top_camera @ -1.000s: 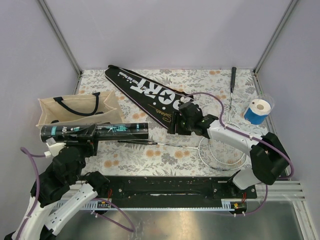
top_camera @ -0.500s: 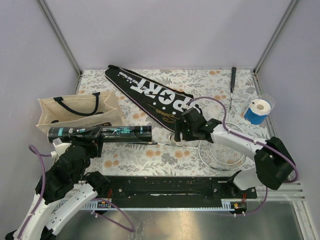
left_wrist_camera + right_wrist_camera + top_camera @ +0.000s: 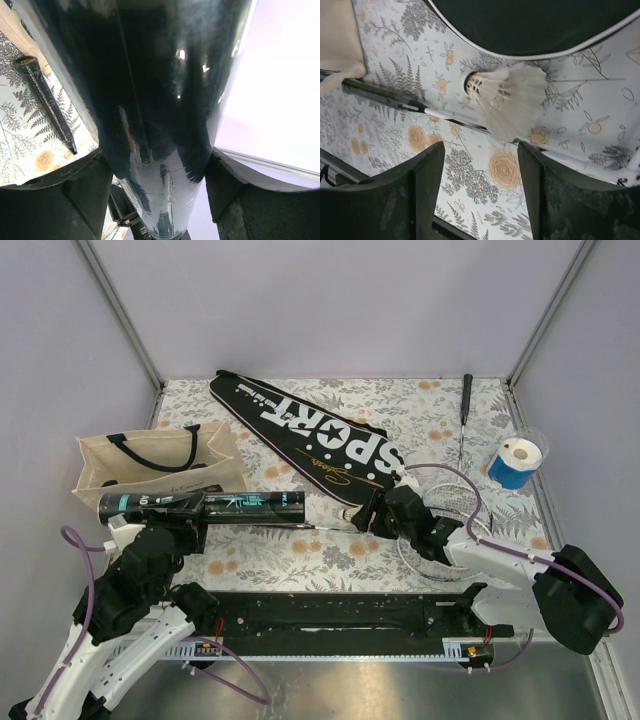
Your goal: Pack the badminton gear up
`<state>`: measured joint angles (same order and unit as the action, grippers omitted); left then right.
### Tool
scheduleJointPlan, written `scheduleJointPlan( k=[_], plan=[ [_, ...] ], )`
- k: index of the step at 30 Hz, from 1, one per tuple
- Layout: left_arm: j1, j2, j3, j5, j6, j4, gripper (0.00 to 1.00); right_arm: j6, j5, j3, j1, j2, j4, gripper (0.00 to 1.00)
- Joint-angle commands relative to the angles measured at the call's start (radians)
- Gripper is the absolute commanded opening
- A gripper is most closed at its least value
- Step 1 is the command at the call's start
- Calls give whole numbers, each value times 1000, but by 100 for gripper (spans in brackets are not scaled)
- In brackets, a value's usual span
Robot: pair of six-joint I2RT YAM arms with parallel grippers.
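My left gripper [image 3: 185, 510] is shut on the long black tube with teal print [image 3: 240, 506] and holds it level above the table, in front of the tote bag. The tube fills the left wrist view [image 3: 160, 90]. My right gripper [image 3: 366, 516] is open and low over the table. A white feather shuttlecock [image 3: 507, 97] lies on its side just ahead of the open jaws, resting on the silver racket's thin shaft [image 3: 420, 107]. The racket head [image 3: 440, 550] lies under the right arm. The black "SPORT" cover [image 3: 310, 430] lies beyond.
A beige tote bag with black handles [image 3: 150, 462] stands at the left. A blue and white roll [image 3: 517, 462] sits at the right edge. A thin black-handled tool [image 3: 465, 400] lies at the back right. The black base rail [image 3: 320, 610] runs along the near edge.
My right arm has drawn back from the cover toward the near edge and lowered; the shuttlecock now shows in front of it. My left gripper has carried the tube slightly right.
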<state>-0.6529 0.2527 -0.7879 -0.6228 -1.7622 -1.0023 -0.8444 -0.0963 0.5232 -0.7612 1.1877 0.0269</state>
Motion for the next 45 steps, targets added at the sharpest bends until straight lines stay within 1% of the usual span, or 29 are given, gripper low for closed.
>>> scheduleJointPlan(
  k=[1, 5, 8, 10, 14, 16, 19, 20, 22, 24, 27, 29, 35, 40, 45],
  plan=[
    [-2, 8, -33, -9, -6, 59, 21, 36, -59, -34, -6, 26, -258, 68],
    [-2, 8, -37, -9, -2, 59, 21, 85, -77, -31, -7, 88, -324, 66],
    [-2, 7, -40, -12, 1, 59, 21, 108, -71, -11, -6, 141, -343, 60],
    [-2, 3, -40, -17, 3, 59, 21, 111, -59, -5, -6, 157, -352, 52],
    [-1, 0, -45, -22, 7, 57, 21, 97, -56, -29, -4, 113, -369, 31],
    [-2, 0, -47, -22, 7, 60, 21, 96, -74, -55, -7, 52, -372, 18],
    [-1, 2, -53, -23, 9, 60, 21, 105, -71, -98, -6, -78, -389, 6],
    [-2, 3, -53, -25, 10, 59, 21, 108, -65, -101, -6, -121, -375, 0],
    [-2, 8, -54, -31, 9, 59, 21, 114, -40, -101, -7, -195, -351, 0],
    [-2, 19, -59, -28, 3, 59, 21, 120, 22, -106, -6, -259, -355, 0],
    [-2, 39, -71, -22, -3, 60, 21, 101, 148, -135, -6, -353, -407, 0],
    [-2, 56, -76, -15, -3, 67, 21, 78, 197, -158, -6, -419, -444, 0],
    [-2, 77, -65, 34, -14, 106, 21, -2, 276, -178, -7, -565, -501, 0],
    [-2, 97, -37, 77, -43, 117, 21, -41, 310, -176, -13, -580, -544, 0],
    [-2, 105, -17, 116, -57, 140, 21, -79, 311, -169, -58, -490, -665, 0]
  ],
)
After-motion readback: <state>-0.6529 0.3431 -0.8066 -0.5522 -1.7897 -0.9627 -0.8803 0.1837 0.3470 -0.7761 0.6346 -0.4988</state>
